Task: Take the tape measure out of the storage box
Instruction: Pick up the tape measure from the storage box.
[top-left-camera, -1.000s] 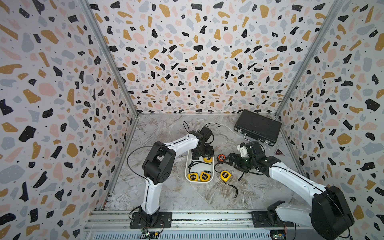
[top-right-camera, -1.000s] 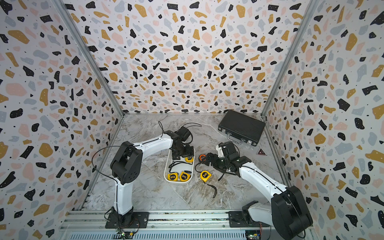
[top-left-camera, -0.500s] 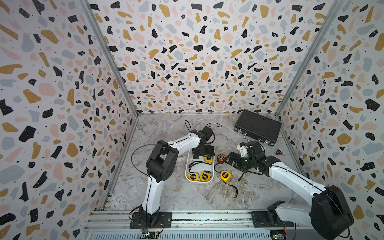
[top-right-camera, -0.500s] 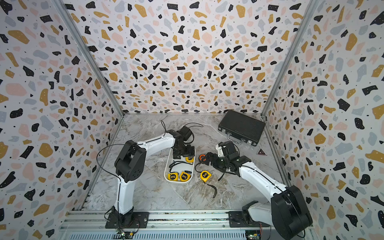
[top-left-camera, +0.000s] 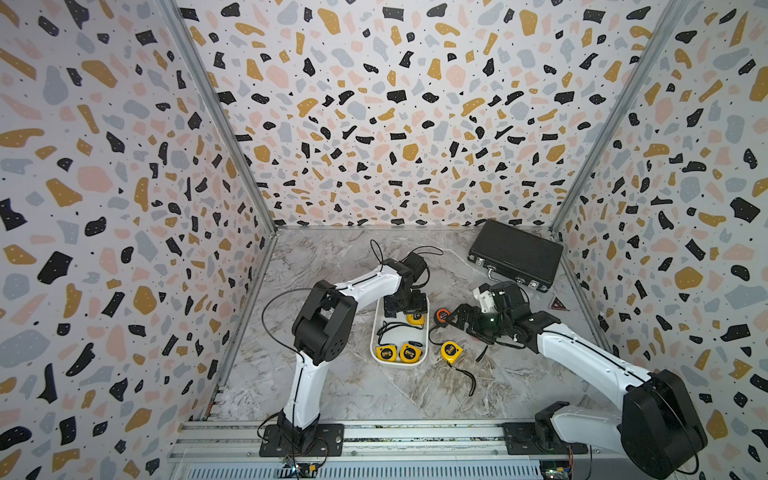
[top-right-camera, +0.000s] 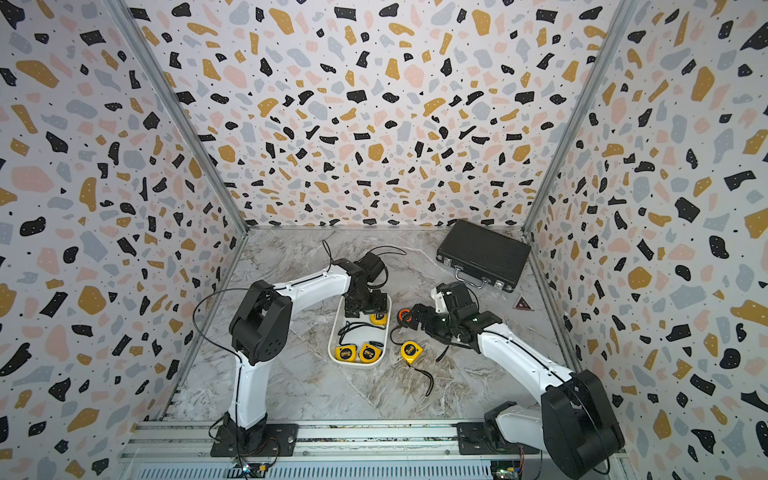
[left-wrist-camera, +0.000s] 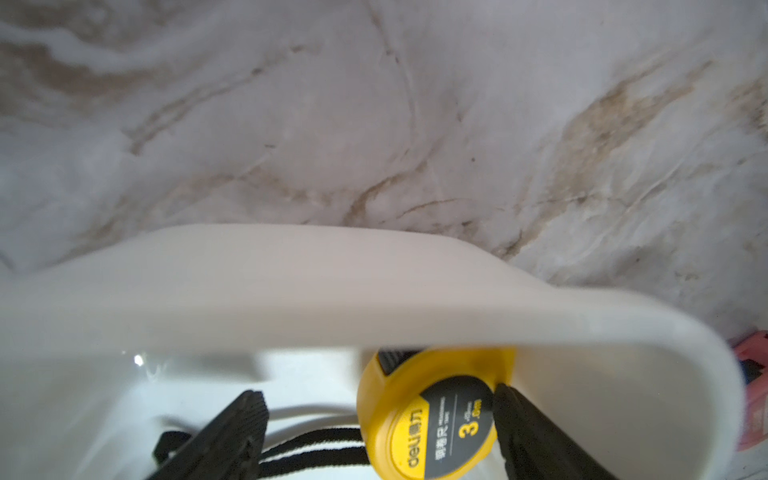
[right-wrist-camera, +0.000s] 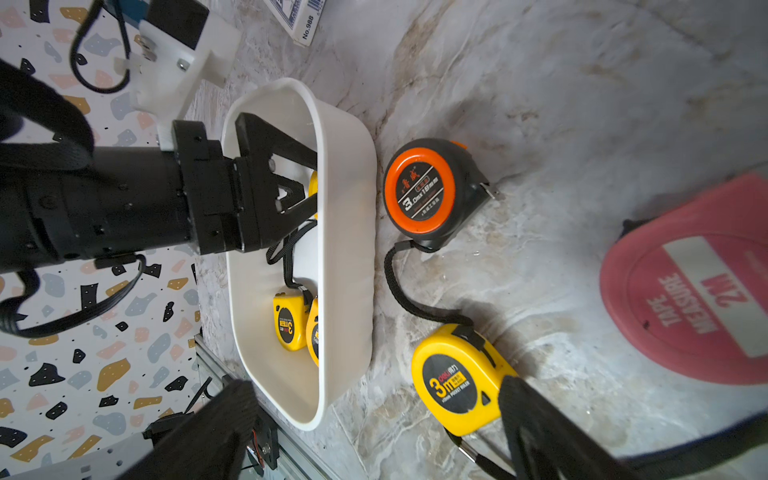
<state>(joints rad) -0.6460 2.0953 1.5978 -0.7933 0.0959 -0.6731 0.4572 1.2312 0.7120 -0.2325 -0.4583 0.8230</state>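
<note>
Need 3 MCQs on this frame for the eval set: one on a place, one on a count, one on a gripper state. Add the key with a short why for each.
1. The orange tape measure lies:
A) on the table beside the storage box
B) inside the box
C) stacked on a yellow one

2. Yellow tape measures inside the storage box:
A) one
B) five
C) three

3. The left gripper is:
A) shut on a strap
B) open, its jaws either side of a yellow one in the box
C) shut, holding nothing

Key:
1 A: the right wrist view shows it flat on the marble just outside the box wall.
2 C: both top views show one at the far end and two side by side at the near end.
3 B: the left wrist view shows a gap between one finger and the yellow case.
</note>
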